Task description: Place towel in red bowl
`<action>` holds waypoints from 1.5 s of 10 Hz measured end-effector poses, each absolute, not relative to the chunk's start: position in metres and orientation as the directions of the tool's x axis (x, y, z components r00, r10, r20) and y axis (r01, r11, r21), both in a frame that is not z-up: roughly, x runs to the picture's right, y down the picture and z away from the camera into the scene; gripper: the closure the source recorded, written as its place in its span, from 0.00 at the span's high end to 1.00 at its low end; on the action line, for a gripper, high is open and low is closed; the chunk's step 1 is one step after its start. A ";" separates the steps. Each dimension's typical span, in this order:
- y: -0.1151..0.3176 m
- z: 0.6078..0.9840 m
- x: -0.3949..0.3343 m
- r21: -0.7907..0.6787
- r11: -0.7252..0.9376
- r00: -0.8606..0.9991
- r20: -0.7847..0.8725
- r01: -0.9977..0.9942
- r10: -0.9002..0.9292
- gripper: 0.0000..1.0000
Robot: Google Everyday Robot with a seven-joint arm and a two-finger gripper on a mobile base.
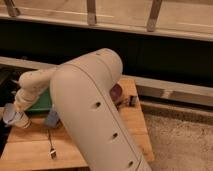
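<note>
Hand is at the left edge of the surface, clenched on the towel (a pale bundle at its tip; whether it is resting on the wood or clear of it cannot be told). Step in hand: the grasp. No red bowl visible; the arm blocks much of the surface. Next move calls for a clean lift, then finding the bowl before carrying across.

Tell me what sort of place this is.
Probably an indoor lab or office test area: a wooden table, speckled floor, a dark wall with railing posts above. The gripper sits at the table's left edge, shut on the towel.
</note>
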State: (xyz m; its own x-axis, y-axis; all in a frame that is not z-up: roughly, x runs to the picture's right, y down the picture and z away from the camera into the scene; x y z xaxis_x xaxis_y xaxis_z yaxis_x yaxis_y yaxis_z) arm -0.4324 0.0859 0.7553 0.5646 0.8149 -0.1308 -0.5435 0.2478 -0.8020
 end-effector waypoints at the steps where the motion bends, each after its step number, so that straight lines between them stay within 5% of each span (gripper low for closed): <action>1: 0.077 0.754 -0.428 -0.795 0.257 0.561 -0.123 -0.550 0.819 0.00; 6: 0.030 0.732 -0.410 -0.771 0.303 0.526 -0.049 -0.561 0.849 0.00; 15: -0.029 0.739 -0.248 -0.669 0.115 0.232 -0.087 -0.734 0.969 0.00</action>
State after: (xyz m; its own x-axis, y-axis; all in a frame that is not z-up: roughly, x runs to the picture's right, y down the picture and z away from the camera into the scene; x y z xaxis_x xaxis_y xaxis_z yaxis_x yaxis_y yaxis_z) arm -0.2481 -0.0286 0.7393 0.2316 0.9689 -0.0869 -0.7340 0.1155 -0.6693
